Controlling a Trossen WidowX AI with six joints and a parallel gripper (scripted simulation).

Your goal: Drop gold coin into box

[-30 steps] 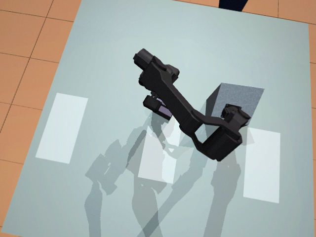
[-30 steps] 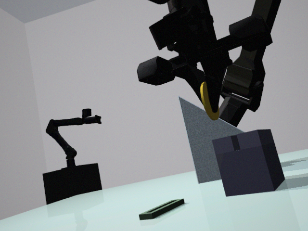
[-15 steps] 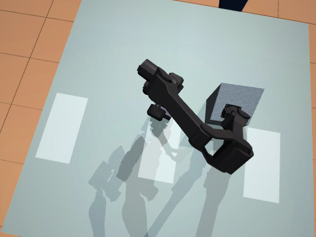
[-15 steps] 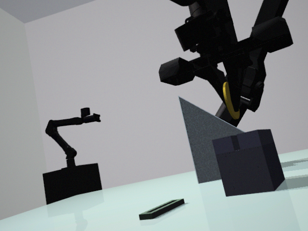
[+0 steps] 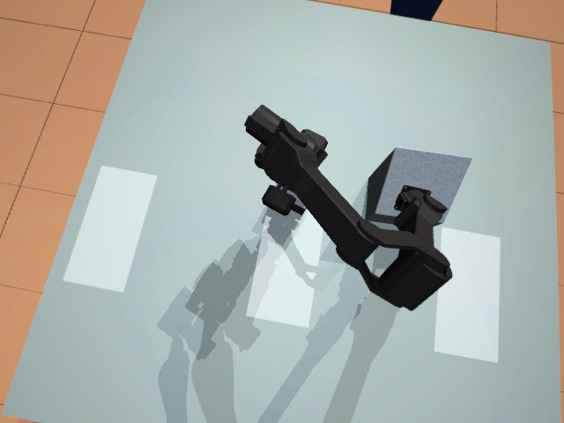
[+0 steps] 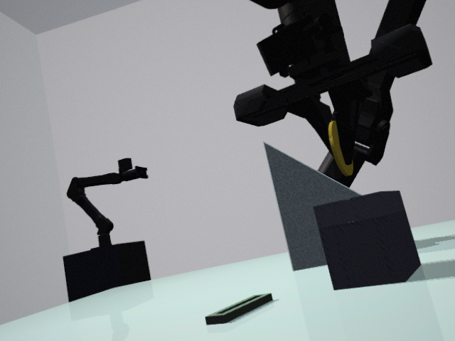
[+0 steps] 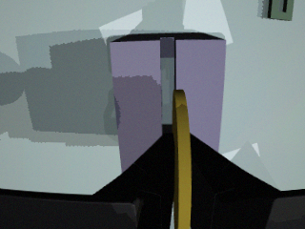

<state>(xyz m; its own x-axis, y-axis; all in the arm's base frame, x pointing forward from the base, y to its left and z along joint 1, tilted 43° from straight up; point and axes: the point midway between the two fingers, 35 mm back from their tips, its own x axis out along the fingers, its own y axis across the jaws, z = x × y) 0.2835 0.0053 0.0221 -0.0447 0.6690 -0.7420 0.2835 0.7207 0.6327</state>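
Above box, coin in claw

One gold coin, one slotted box, one dark-green holder at six o'clock, one gripper, one distant second arm at nine o'clock.

Even bright light from several overhead sources casts overlapping grey arm shadows and pale rectangular glare patches on the glossy table, while the exterior view is backlit, the arm near-black, edges slightly soft.
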